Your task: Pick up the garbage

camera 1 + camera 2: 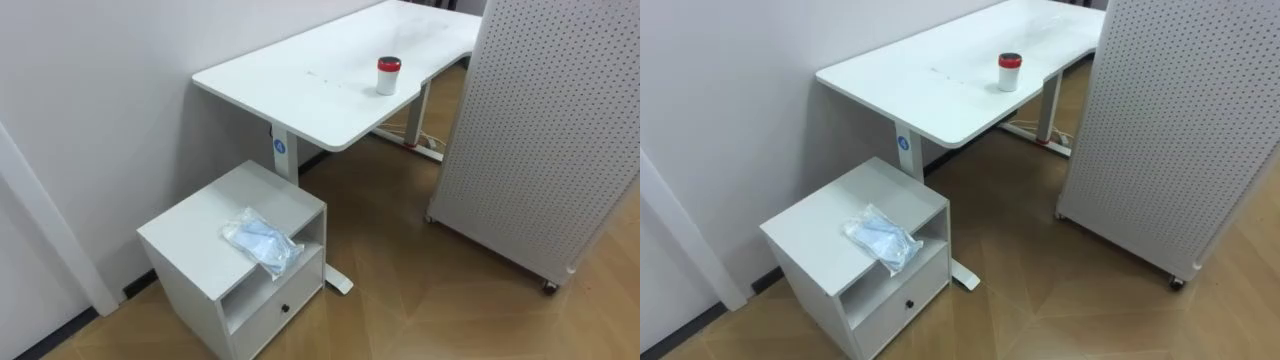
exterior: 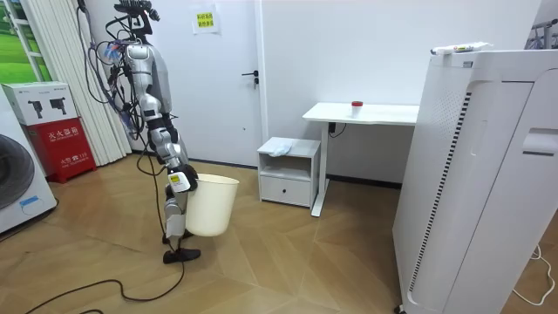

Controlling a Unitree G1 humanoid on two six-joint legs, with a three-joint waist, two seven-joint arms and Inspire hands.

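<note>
**Garbage on the cabinet, bin at my side**

Left eye view: The garbage, a crumpled clear plastic bag (image 1: 262,240), lies on top of the low white cabinet (image 1: 190,230) in the lower left of the frame. One end of the bag hangs a little over the front edge, above the open shelf. Under that shelf is 1 drawer (image 1: 265,315) with a dark knob. The white counter (image 1: 300,90) runs from the centre to the upper right. A white cup with a red lid (image 1: 388,75) stands upright on it, well apart from the bag. A white perforated panel (image 1: 540,130) stands along the right side.

Right eye view: The panel's wheel (image 1: 1173,283) rests on the wood floor at the lower right. The counter's foot (image 1: 965,278) lies just beside the cabinet's lower right corner.

Room view: I stand upright on the wood floor in the left of the frame, well apart from the cabinet at the centre. The bag shows there as a pale heap on the cabinet top. My right hand (image 2: 179,182) is at the rim of a white bin (image 2: 212,208), which hangs beside my legs, clear of the floor. That hand is clenched on the rim. A closed door (image 2: 228,78) stands behind me.
</note>
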